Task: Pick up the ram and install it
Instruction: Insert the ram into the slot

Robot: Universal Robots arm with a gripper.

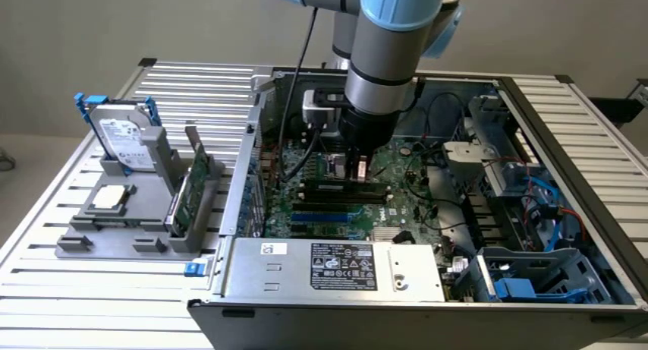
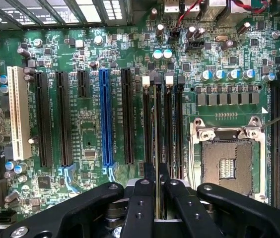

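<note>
1. Claw: In the exterior view the arm reaches down into the open computer case (image 1: 567,137). I see the claw (image 1: 354,168) low over the motherboard (image 1: 405,206), at the bank of dark memory slots. The wrist view shows the claw (image 2: 156,168) with its black fingers (image 2: 139,208) clamped together on the ram (image 2: 156,129).

2. Ram: I see it edge-on, as a thin pale line running out from between the fingers. It lies lengthwise along the memory slots (image 2: 179,124), in line with one of the middle slots of the four. I cannot tell whether it is seated in that slot or only held above it.

3. Board surroundings: On one side of the slots sits the open processor socket (image 2: 227,163). On the other side are the long black expansion slots and one blue slot (image 2: 105,119).

4. Outside the case: A gray rack (image 1: 111,244) stands on the slatted table (image 1: 61,289), at the exterior view's left. It carries a hard drive (image 1: 127,141) in a blue bracket, a small square chip (image 1: 109,199), and a green board (image 1: 190,187) standing on edge. All three are well apart from the claw.
</note>
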